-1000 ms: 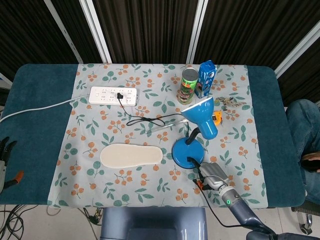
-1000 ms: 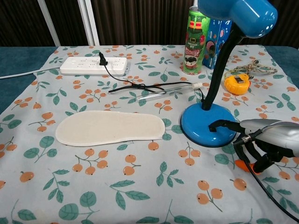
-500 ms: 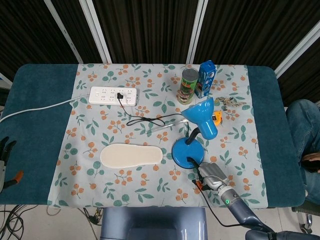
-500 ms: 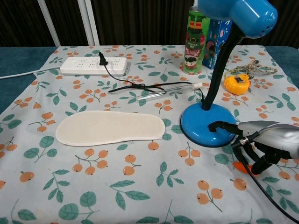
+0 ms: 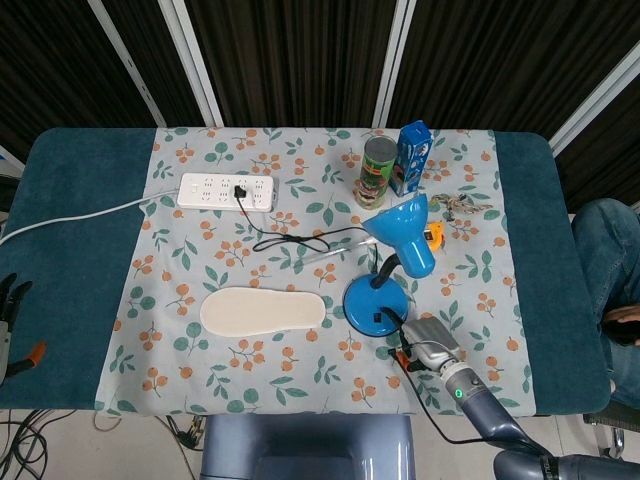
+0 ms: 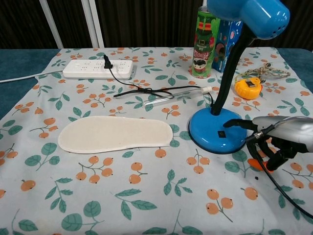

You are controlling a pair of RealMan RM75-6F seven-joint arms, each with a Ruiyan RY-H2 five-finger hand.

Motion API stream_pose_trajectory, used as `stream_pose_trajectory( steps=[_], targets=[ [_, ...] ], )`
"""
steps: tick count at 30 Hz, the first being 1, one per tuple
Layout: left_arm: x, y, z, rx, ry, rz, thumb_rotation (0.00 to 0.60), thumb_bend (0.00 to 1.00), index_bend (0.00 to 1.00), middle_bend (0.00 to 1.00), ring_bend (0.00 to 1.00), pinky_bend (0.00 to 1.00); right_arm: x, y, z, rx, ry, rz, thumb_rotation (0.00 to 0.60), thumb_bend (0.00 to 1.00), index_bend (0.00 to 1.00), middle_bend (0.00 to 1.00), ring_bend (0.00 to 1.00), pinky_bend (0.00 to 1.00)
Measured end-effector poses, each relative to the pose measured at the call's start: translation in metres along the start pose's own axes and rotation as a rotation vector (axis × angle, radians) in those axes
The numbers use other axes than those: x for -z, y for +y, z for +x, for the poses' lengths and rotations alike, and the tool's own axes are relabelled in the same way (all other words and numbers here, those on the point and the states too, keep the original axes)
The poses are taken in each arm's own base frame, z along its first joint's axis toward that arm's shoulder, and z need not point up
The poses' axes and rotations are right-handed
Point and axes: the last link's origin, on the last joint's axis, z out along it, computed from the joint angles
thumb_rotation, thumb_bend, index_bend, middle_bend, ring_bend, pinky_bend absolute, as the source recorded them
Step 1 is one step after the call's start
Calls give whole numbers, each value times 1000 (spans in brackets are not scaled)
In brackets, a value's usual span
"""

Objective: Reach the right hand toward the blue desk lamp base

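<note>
One blue desk lamp base stands on the floral cloth, right of a white insole. The right hand hovers just beside the base's right edge, holding nothing, fingers curled downward with one extended toward the base. The left hand sits at the table's far left edge, fingers spread, empty.

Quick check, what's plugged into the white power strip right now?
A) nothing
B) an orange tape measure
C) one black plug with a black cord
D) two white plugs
C: the white power strip carries a single black plug, and its black cord trails across the cloth toward the blue desk lamp base.
</note>
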Motion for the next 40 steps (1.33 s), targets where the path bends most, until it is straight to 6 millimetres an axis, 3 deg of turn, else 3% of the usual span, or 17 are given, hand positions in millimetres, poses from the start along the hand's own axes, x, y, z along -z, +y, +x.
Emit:
stream_pose_trajectory(
  steps=[4, 7, 10, 16, 17, 20, 21, 25, 31, 40],
  targets=[
    [0, 0, 0, 1, 1, 0, 600, 251, 103, 0, 0, 144, 10, 3, 16, -2, 50, -5, 600, 482, 0, 662, 686, 980],
    [0, 0, 0, 1, 1, 2, 600, 251, 103, 0, 0, 144, 22, 8, 26, 6, 62, -11, 600, 482, 0, 598, 634, 989],
    [0, 0, 0, 0, 4, 6, 600, 251, 103, 0, 0, 145, 37, 16, 37, 30, 78, -29, 600, 459, 0, 433, 475, 997],
    [1, 0, 1, -3, 8, 8, 600, 251, 103, 0, 0, 145, 71, 36, 49, 102, 160, -113, 600, 253, 0, 182, 162, 985],
    [1, 0, 1, -3, 7, 7, 600, 251, 103, 0, 0, 145, 76, 39, 50, 111, 178, -130, 600, 243, 0, 148, 125, 895],
    [1, 1, 0, -5, 5, 5, 600, 252, 103, 0, 0, 145, 96, 53, 50, 131, 246, -192, 600, 229, 0, 64, 36, 105],
    [1, 1, 0, -6, 6, 3, 600, 251, 103, 0, 0, 145, 103, 57, 50, 135, 268, -211, 600, 226, 0, 54, 28, 5],
    [2, 1, 1, -6, 7, 3, 600, 252, 103, 0, 0, 145, 131, 81, 48, 146, 382, -273, 600, 221, 10, 36, 17, 0],
    [2, 1, 0, -11, 6, 1, 600, 253, 103, 0, 0, 144, 155, 120, 46, 175, 454, -313, 600, 220, 12, 31, 12, 0],
    [2, 2, 0, -16, 8, -8, 600, 253, 103, 0, 0, 144, 165, 133, 52, 239, 506, -339, 600, 212, 12, 31, 9, 0]
  ],
)
